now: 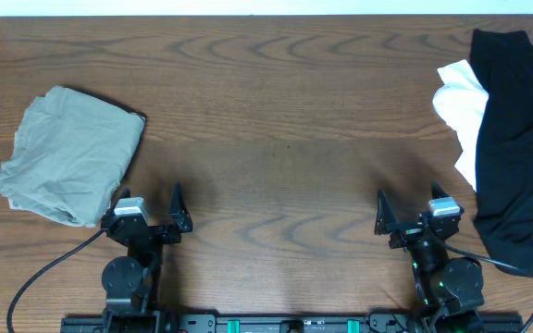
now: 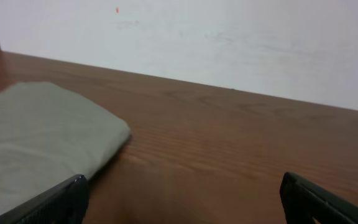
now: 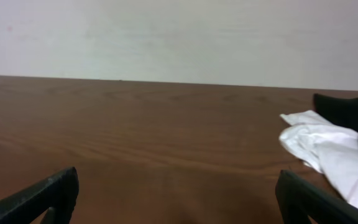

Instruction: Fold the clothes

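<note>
Black garment [image 1: 512, 139] lies unfolded along the right edge of the table [image 1: 276, 111], draped partly over a crumpled white garment [image 1: 461, 102]. Grey-beige garment [image 1: 68, 153] sits folded at far left. Judged step: a new fold not yet begun. The next move calls for reaching right and pulling the black garment toward the bare centre. Left gripper [image 1: 146, 211] and right gripper [image 1: 410, 215] both stand with jaws spread wide, holding nothing.

black garment [image 1: 516, 129] 1 | white garment [image 1: 459, 106] 1 | grey-beige garment [image 1: 68, 153] 1 | table [image 1: 276, 111] 1

Both arms crouch low, left gripper [image 1: 146, 209] and right gripper [image 1: 412, 211] spread wide.
</note>
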Controlling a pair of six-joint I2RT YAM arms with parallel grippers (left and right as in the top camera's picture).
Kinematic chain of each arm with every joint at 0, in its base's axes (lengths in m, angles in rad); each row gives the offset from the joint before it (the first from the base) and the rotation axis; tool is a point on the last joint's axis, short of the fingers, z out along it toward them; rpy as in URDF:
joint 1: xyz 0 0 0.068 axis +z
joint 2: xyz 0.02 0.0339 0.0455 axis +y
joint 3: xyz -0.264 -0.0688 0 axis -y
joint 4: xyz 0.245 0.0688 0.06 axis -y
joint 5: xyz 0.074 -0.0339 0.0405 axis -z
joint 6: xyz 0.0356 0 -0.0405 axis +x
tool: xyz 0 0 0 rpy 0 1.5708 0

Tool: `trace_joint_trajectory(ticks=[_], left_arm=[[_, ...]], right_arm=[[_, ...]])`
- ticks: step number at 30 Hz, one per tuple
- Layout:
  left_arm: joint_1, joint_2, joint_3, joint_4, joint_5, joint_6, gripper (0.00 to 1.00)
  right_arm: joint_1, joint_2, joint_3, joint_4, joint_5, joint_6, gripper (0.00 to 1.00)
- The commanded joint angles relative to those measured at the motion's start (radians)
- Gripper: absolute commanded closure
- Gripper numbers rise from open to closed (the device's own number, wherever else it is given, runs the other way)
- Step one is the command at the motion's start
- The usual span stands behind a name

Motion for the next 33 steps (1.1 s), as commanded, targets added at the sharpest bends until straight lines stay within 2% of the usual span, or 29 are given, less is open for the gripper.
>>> trace_joint_trajectory(ticks=[1, 5, 8, 13, 17, 20, 25, 28, 33], left_arm=[[0.004, -0.006, -0.006, -0.035, 0.104, -0.073, 0.02], [0.004, 0.010, 0.035, -0.040, 0.252, -0.099, 0.02], [0.004, 0.050, 0.102, -0.087, 0.260, -0.113, 0.02], [0.004, 0.194, 0.301, -0.209, 0.260, -0.112, 0.02], [0.004, 0.351, 0.511, -0.360, 0.261, -0.113, 0.02], [0.004, 0.463, 0.684, -0.542, 0.277, -0.112, 0.02], [0.004, 0.587, 0.888, -0.801, 0.275, -0.085, 0.02], [0.004, 0.625, 0.960, -0.885, 0.275, -0.051, 0.02], [0.004, 0.632, 0.979, -0.906, 0.275, -0.051, 0.02]], right_arm=[[-0.013, -0.006, 0.034, -0.037, -0.046, 0.023, 0.01], [-0.013, 0.026, 0.148, -0.194, 0.026, 0.023, 0.01], [-0.013, 0.097, 0.252, -0.274, 0.081, 0.022, 0.01], [-0.013, 0.311, 0.455, -0.366, 0.079, 0.022, 0.01], [-0.013, 0.508, 0.627, -0.461, 0.008, 0.022, 0.01], [-0.013, 0.628, 0.752, -0.521, -0.161, 0.022, 0.01], [-0.013, 0.715, 0.848, -0.549, -0.278, 0.017, 0.01], [-0.020, 0.724, 0.867, -0.565, -0.154, 0.088, 0.01], [-0.093, 0.747, 0.867, -0.726, 0.264, 0.303, 0.01]])
